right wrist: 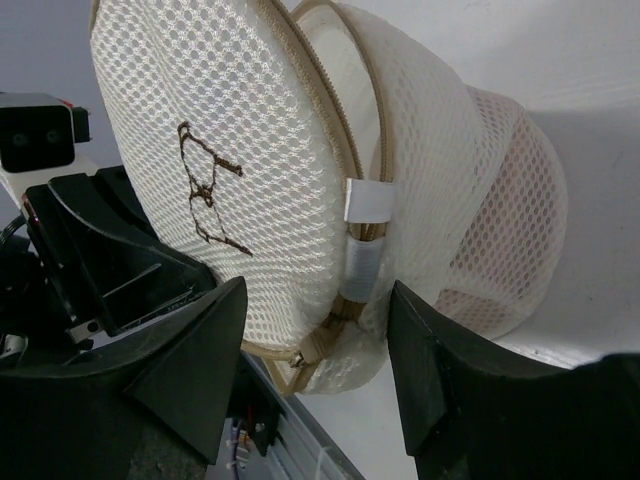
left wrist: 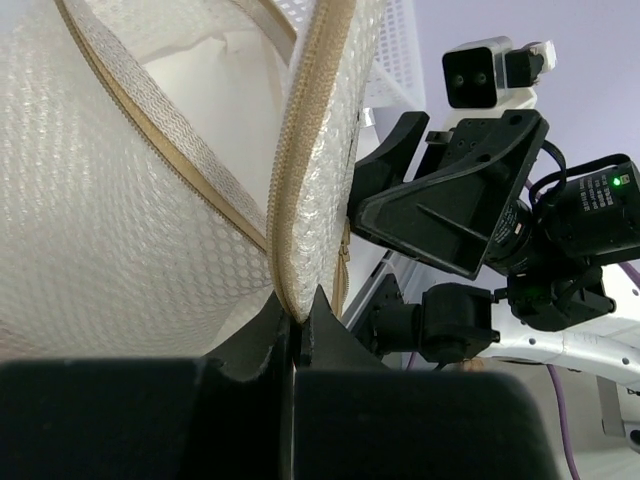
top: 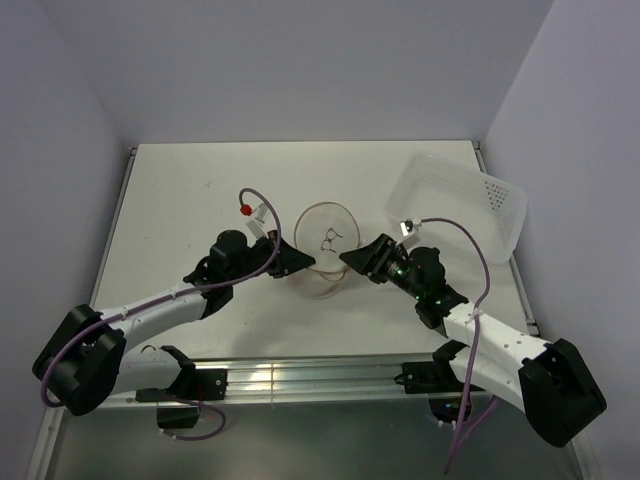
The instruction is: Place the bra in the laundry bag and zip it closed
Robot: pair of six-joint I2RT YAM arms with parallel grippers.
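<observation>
The laundry bag (top: 322,262), whitish mesh with a dark bra outline (top: 328,237) on its round lid, stands upright mid-table between both arms. My left gripper (top: 297,263) is shut on the bag's tan zip rim (left wrist: 300,190), which is pinched between the jaws (left wrist: 296,318). My right gripper (top: 353,258) stands open around the bag's near edge (right wrist: 315,345), its fingers apart on either side of the zip pull (right wrist: 305,352) and not touching it. The lid (right wrist: 215,150) gapes from the body at the top. Pinkish fabric (right wrist: 490,250), seemingly the bra, shows through the mesh wall.
A clear perforated plastic bin (top: 460,200) sits tilted at the back right, near the table's right edge. The right arm's wrist and camera (left wrist: 480,190) fill the space just beyond the bag in the left wrist view.
</observation>
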